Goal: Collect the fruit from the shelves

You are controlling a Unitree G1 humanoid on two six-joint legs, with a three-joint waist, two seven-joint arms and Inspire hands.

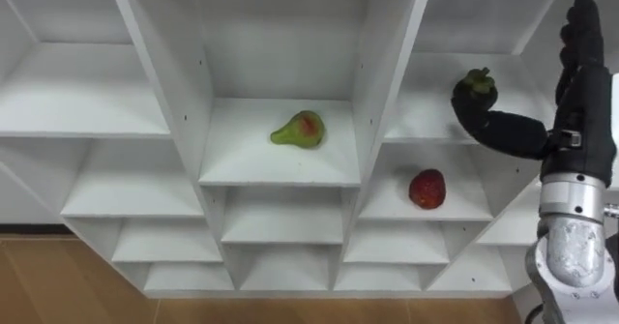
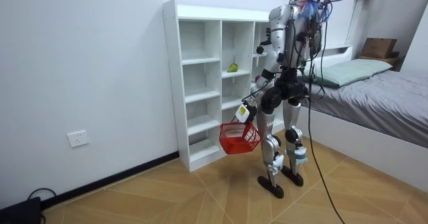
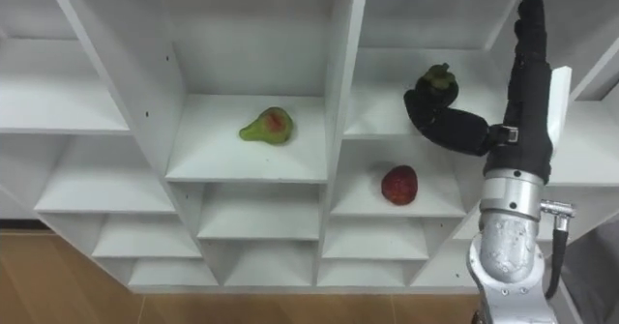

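A dark mangosteen (image 1: 476, 82) lies in the closet's upper right compartment. My right hand (image 1: 585, 102) is raised in front of that compartment, open, fingers straight up, its thumb (image 1: 498, 131) stretched left to just under the mangosteen, touching or nearly touching it. A green pear (image 1: 299, 130) with a red patch lies in the middle compartment. A red fruit (image 1: 427, 189) sits one shelf below the mangosteen. In the room view my left hand (image 2: 245, 113) hangs at my side, curled round the handle of a red basket (image 2: 239, 138).
The white closet (image 1: 280, 169) has thin upright dividers (image 1: 382, 82) between compartments; several other compartments hold nothing. I stand right in front of it on a wooden floor. A bed (image 2: 374, 90) lies at the room view's right.
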